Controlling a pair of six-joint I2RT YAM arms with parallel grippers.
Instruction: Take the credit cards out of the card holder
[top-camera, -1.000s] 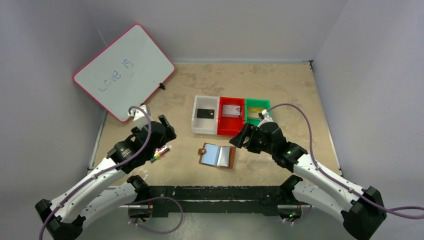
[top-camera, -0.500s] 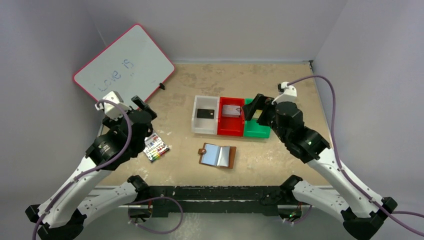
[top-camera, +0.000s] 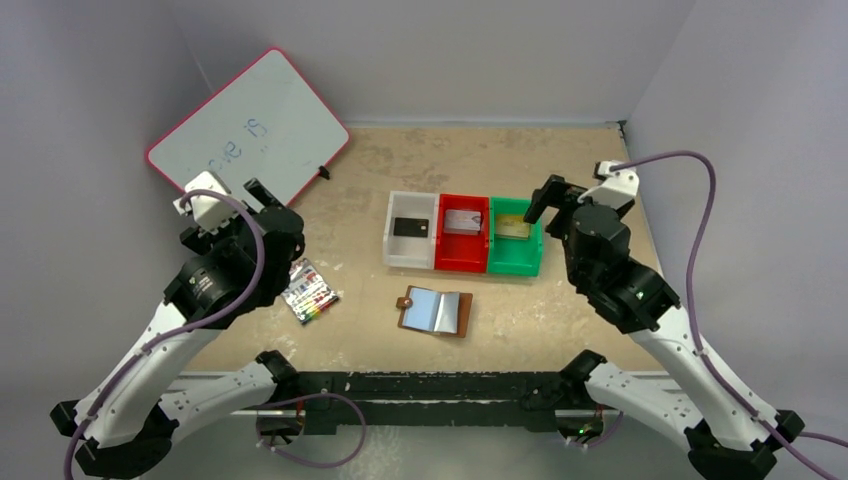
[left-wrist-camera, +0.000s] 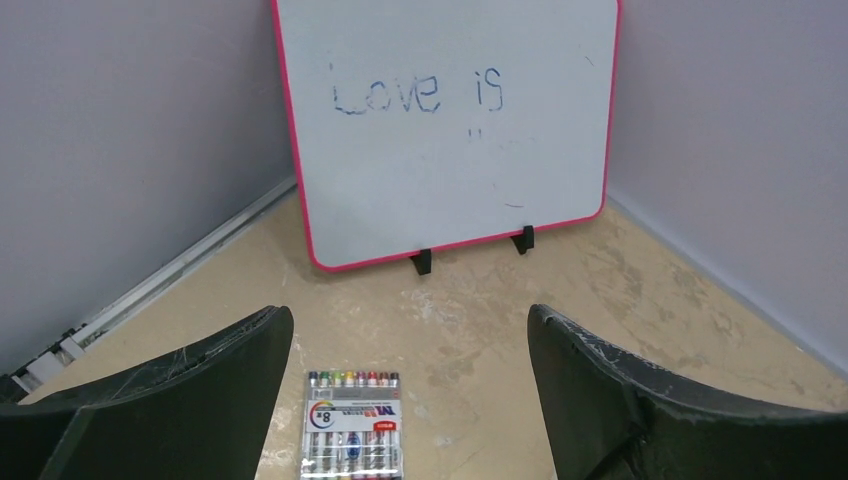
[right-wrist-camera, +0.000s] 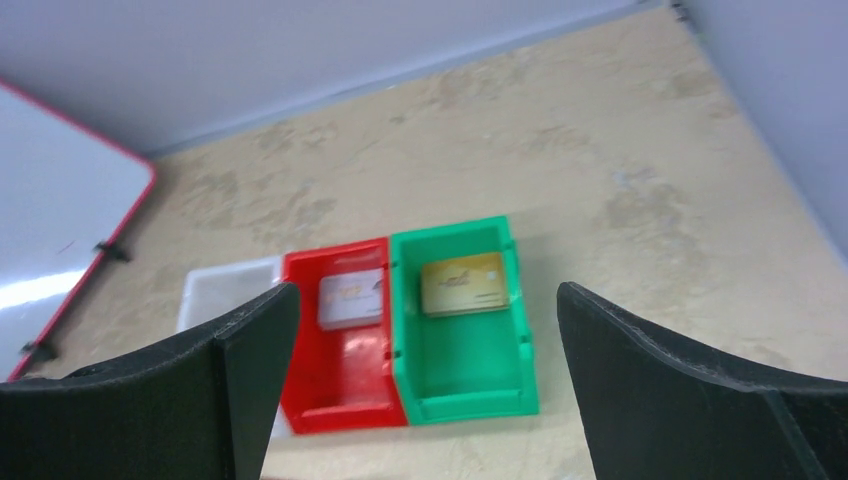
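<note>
Retreat in progress above a tan tabletop (top-camera: 580, 150). Over the last second both arms have risen and swung outward, away from the card holder (top-camera: 436, 311) they were crowding. The right gripper (right-wrist-camera: 425, 292) now hangs high with its jaws spread wide and nothing between them. The left gripper (left-wrist-camera: 410, 325) is likewise wide apart and empty, facing a whiteboard (left-wrist-camera: 450, 120), with a marker pack (left-wrist-camera: 351, 422) directly beneath it.

The brown holder lies open and flat, back toward the arm bases from both grippers. It is to the right gripper's left and the left gripper's right, well apart from each. Its shiny sleeves (top-camera: 425, 308) appear empty.

The credit cards are out. Below and just ahead of the right gripper, the gold card (right-wrist-camera: 463, 283) rests in a green bin (right-wrist-camera: 460, 365). The silvery card (right-wrist-camera: 351, 299) sits in the red bin (right-wrist-camera: 340, 375) to its left, and the black card (top-camera: 411, 227) in the white bin (top-camera: 410, 253) farther left. The task looks finished, and the retreat reads as a return to rest.
</note>
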